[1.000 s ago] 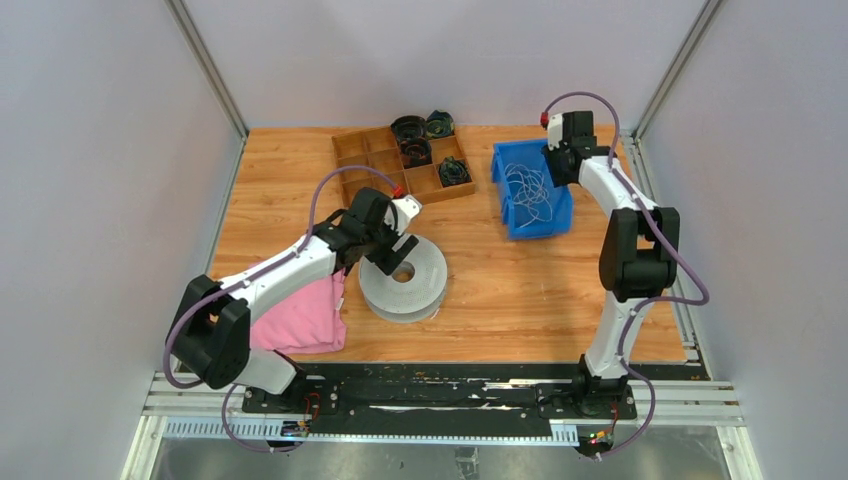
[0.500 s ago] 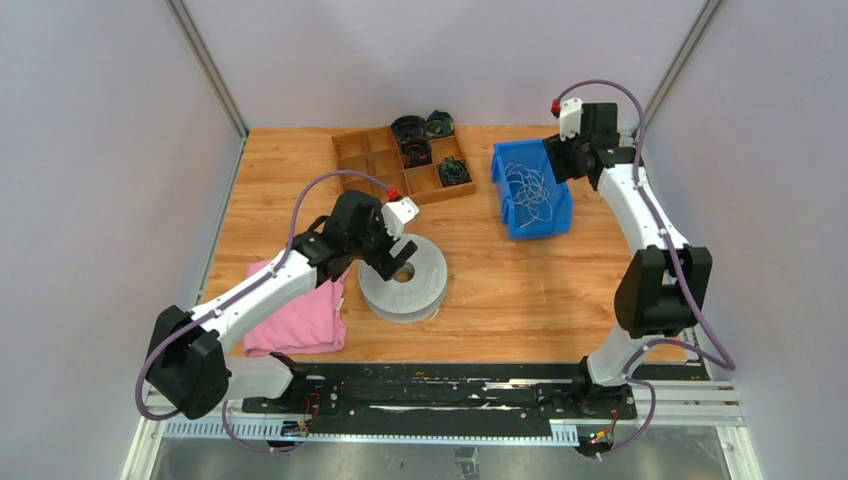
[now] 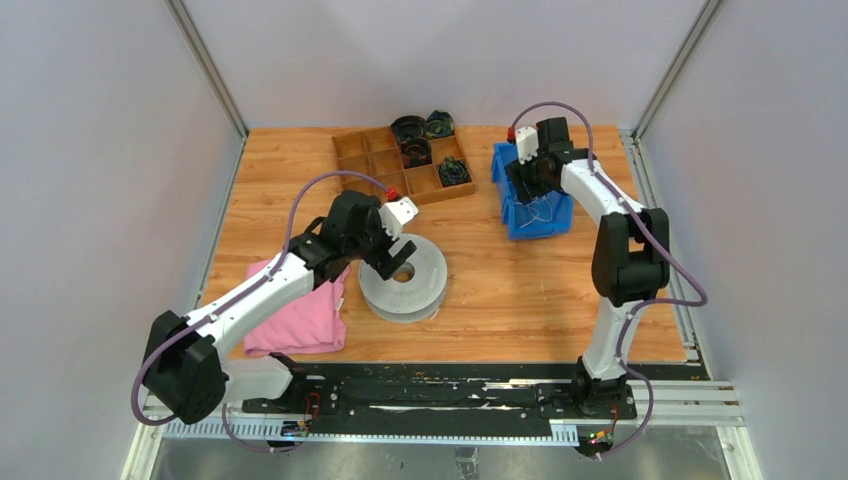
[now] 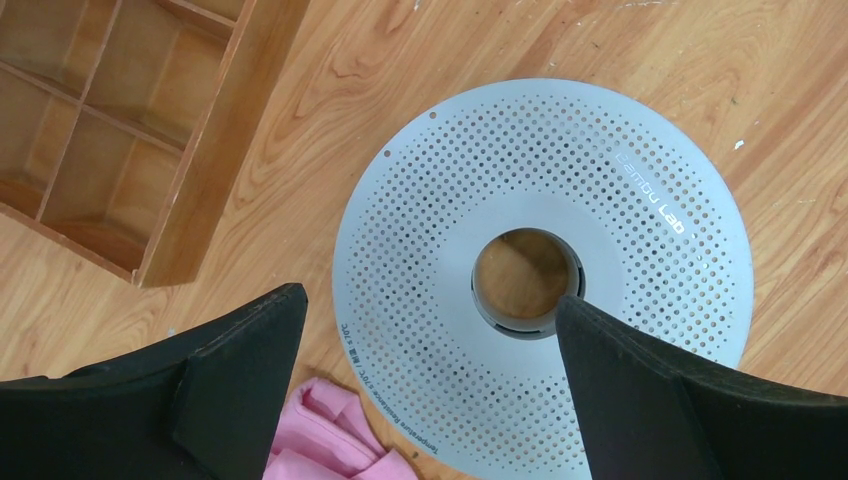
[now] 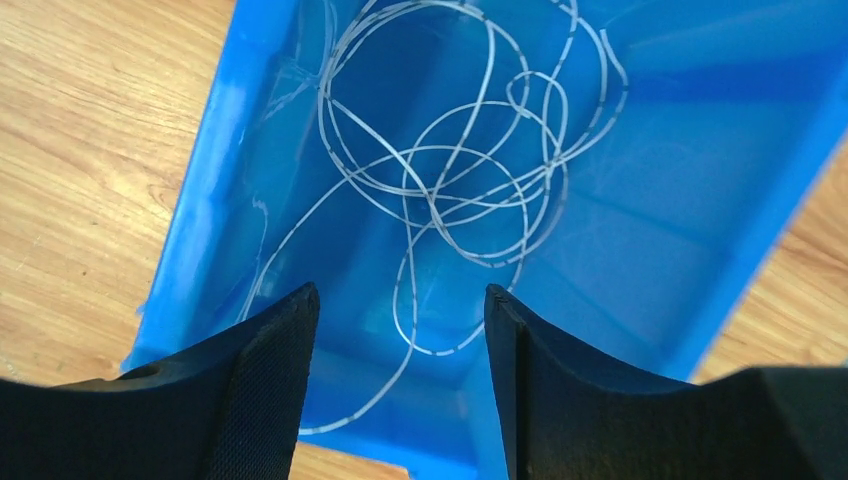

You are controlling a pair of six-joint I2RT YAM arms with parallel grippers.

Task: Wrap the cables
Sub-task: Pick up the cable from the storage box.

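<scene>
Pale walls box in a wooden table [image 3: 500,300]. Left of the grey spool [image 4: 640,200] lies a pink cloth [image 3: 300,320]. The left gripper [image 4: 428,300] hangs over the spool, fingers spread wide and empty. Right of the spool, the cables [image 5: 432,205] lie loose and tangled in a blue bin [image 5: 700,150], with the right gripper [image 5: 400,295] above them, fingers apart and holding nothing. Wrapping looks unstarted.

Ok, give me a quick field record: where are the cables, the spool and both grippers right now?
cables: thin white-grey wire, tangled loops lying loose in the blue plastic bin
right gripper: open, over the bin, holding nothing
left gripper: open, above the grey perforated spool, holding nothing
spool: lying flat, pink cloth at its edge
divided wooden tray: beside the spool, apart from it
</scene>
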